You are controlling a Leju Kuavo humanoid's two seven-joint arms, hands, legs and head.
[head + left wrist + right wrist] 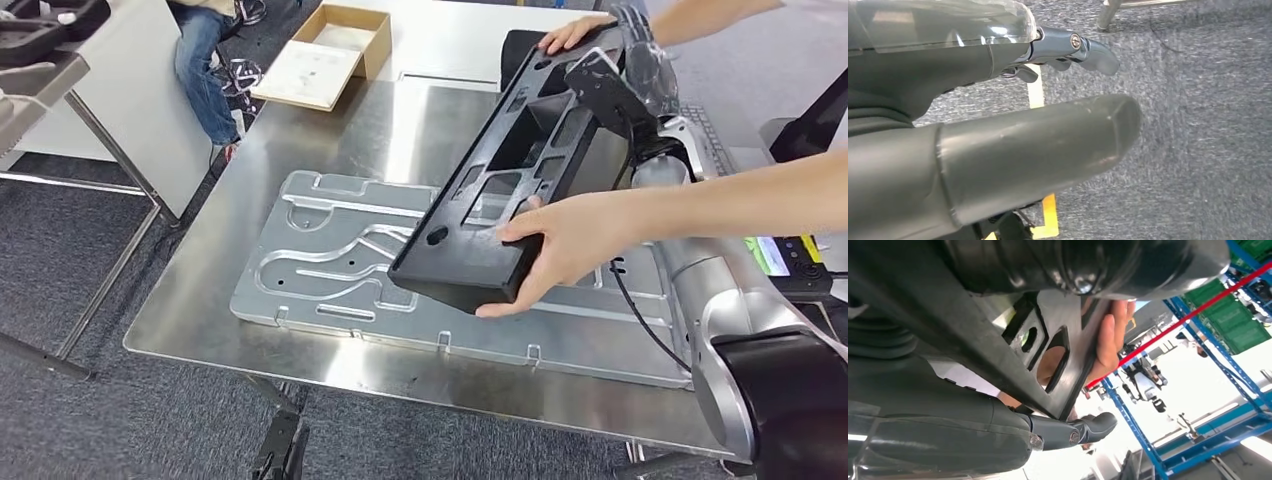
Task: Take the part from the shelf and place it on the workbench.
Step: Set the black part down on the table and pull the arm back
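Black plastic part (pixel 505 190) tilted over steel tabletop (pixel 250 180), long axis near-to-far | right hand (pixel 640 65) grips far end | person's hand (pixel 560 250) holds near end | left hand (pixel 998 150) hangs empty, fingers apart.

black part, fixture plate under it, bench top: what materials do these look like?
Black part: probably moulded plastic; matte black, thin ribbed walls with cut-out windows. Fixture plate: looks like machined aluminium; dull silver with milled channels and pockets. Workbench top: likely stainless steel sheet; brushed, with bright streaky reflections. All of this goes by look alone.
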